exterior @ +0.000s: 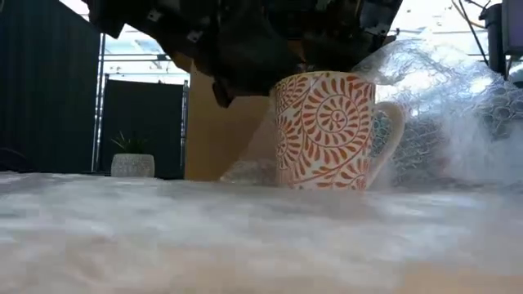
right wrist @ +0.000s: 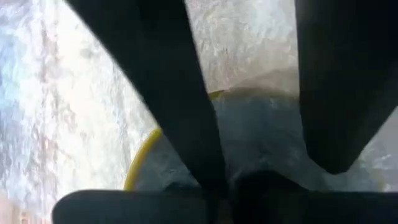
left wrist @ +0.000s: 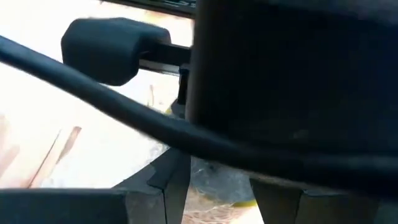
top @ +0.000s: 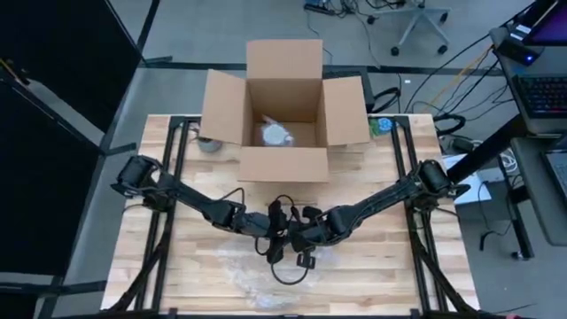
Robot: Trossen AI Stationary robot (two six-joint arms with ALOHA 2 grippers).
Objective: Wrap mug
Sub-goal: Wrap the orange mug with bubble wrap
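Bubble wrap [exterior: 245, 237] fills your near foreground, spread on the wooden table [top: 159, 266]. The patterned mug [exterior: 323, 131] stands upright on it, directly beneath the left gripper [top: 273, 232] and right gripper [top: 306, 239], which crowd together at the table's middle; you cannot tell their finger states. Pull unevenly and the mug may tip.

Two matte black, jointed robot arms, left arm [top: 177, 193] and right arm [top: 390, 192], with rounded joint housings; a thin black cable [top: 282, 268] loops below them.
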